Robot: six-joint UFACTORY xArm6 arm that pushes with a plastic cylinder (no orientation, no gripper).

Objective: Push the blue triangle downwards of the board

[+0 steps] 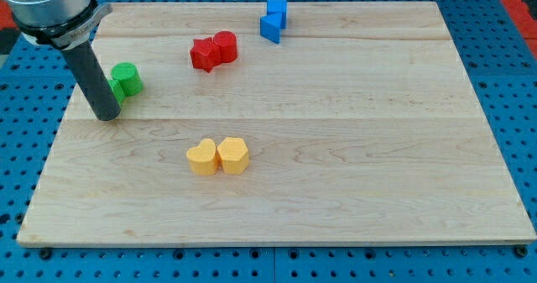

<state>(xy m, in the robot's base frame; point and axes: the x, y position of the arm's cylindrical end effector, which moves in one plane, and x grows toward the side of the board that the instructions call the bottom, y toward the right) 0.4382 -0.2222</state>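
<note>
Two blue blocks touch near the view's top, right of centre: a blue cube (pixel 278 11) above and a blue triangle (pixel 269 28) just below and left of it. My tip (pixel 107 116) rests on the wooden board (pixel 336 149) at the view's left, far left and below the blue pair. A green block (pixel 126 81) sits right beside the rod, just up and right of the tip, partly hidden by it.
Two red blocks (pixel 213 50) touch each other left of the blue pair. Two yellow blocks (pixel 218 156) touch near the board's middle, toward the view's bottom. The board lies on a blue perforated table (pixel 520 81).
</note>
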